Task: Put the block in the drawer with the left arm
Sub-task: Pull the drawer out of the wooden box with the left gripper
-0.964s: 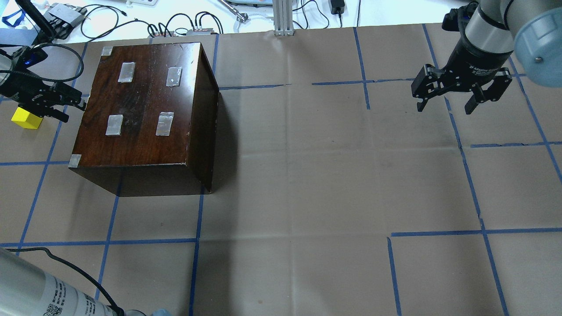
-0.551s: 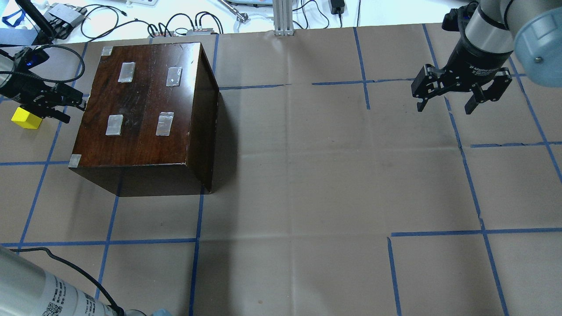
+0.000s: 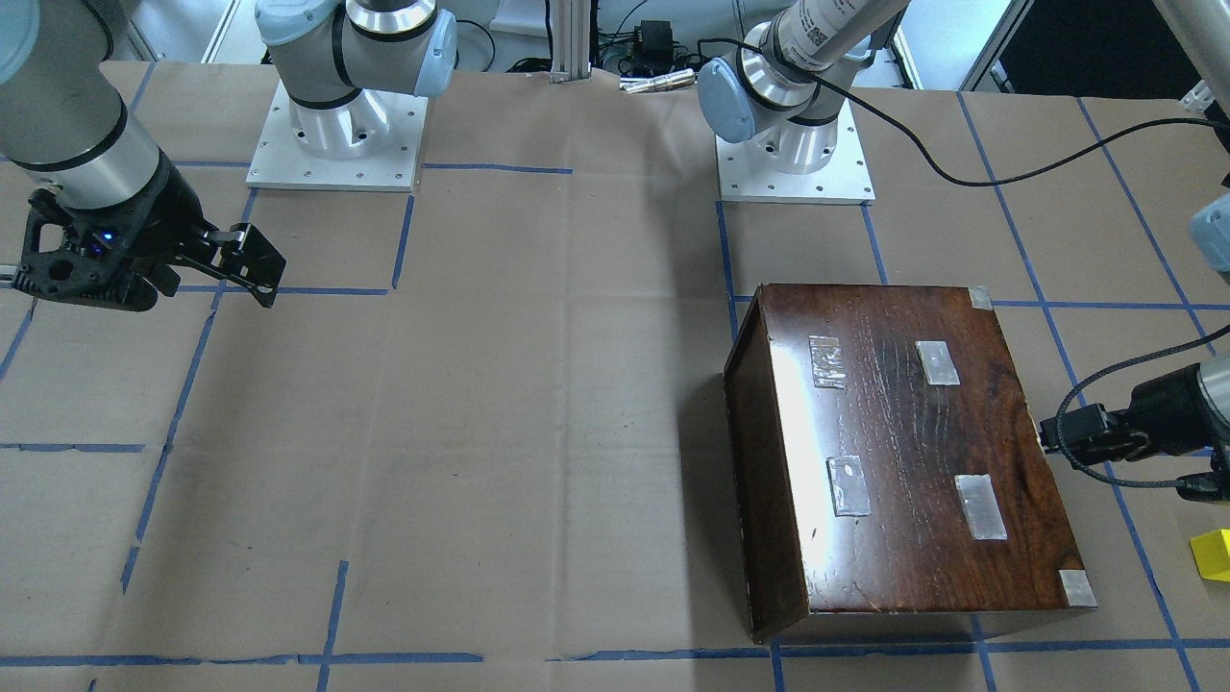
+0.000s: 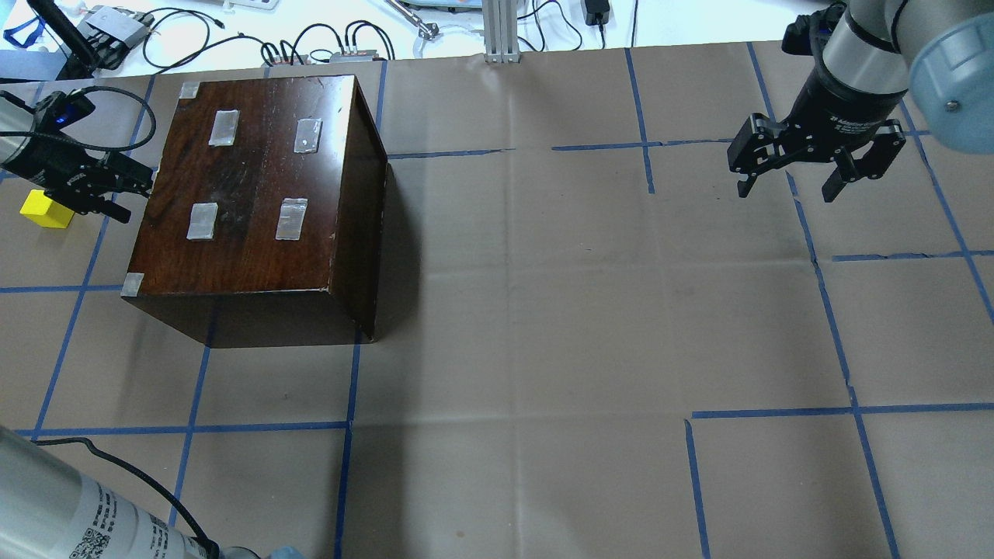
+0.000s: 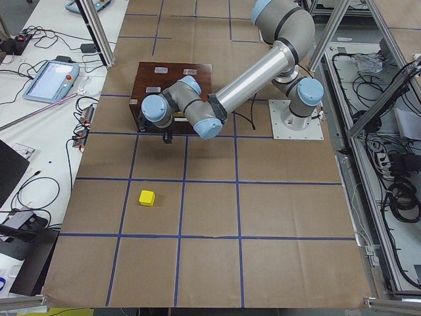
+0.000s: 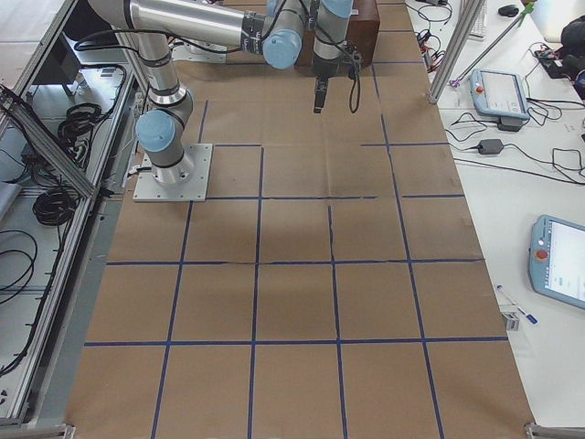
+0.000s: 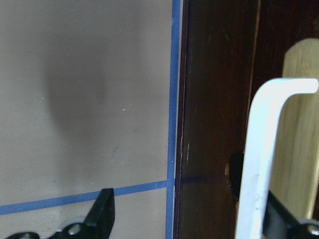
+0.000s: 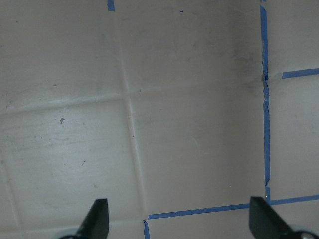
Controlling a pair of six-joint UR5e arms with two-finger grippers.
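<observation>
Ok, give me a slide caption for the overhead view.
Left hand beside the dark cabinet, yellow block on the table nearby, right hand open across the table.

We are looking into a robotics lab. Two industrial arms (image 3: 356,38) are standing bolted to metal base plates (image 3: 279,163) on a surface (image 4: 543,310) covered in brown paper and gridded with blue tape (image 4: 776,413). Aluminium framing (image 4: 501,31) is rising at the far edge. A teach pendant (image 5: 49,79) is lying on a white side bench, with cables (image 4: 178,35) and a power adapter (image 6: 498,146) trailing nearby.
</observation>
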